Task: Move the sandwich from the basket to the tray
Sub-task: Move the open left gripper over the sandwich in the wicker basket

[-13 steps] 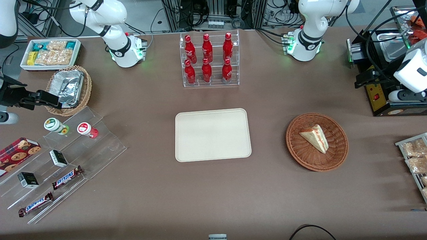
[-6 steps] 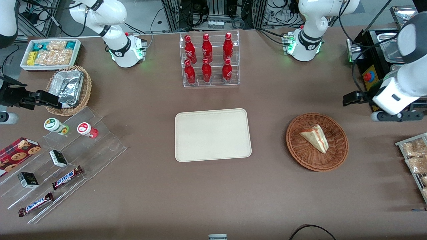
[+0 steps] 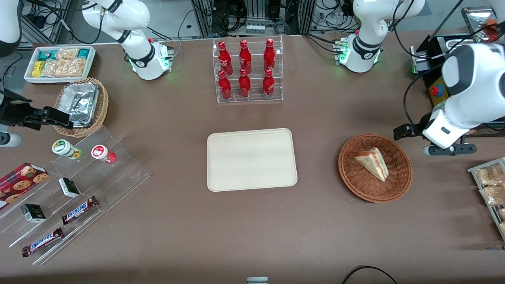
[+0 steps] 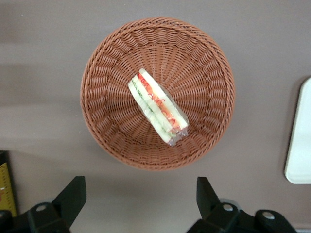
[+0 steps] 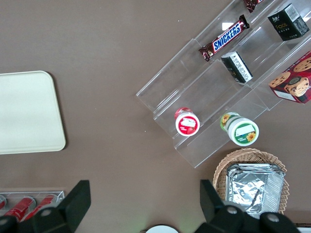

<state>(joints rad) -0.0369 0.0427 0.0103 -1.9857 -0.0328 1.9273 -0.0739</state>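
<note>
Brown cloth over a long table, cables and rig frames at the edge farthest from the front camera, snacks laid out at both ends. In the middle of it all, the job is only starting.

The gripper hangs high above the table beside the basket, at the side toward the working arm's end, and touches nothing. Its two dark fingers are spread wide with nothing between them, ready rather than committed. In the front view the gripper shows as a dark tip poking out from the white wrist, just off the basket's rim.

Why so high and off to the side? By my read it is lining up: the wrist view looks straight down on the basket, so a short slide would centre the fingers over the target before any descent.

And there is the target. The sandwich lies in the basket, near its middle, well apart from the gripper. From the wrist, the sandwich shows its striped edge up, red and green filling between white bread, with what looks like clear wrap puckered at one tip. It sits diagonally, so the fingers will likely need to close across the flat bread faces.

The tray waits bare at mid-table, near the basket, toward the parked arm's end. A short carry, once the grab is made.
</note>
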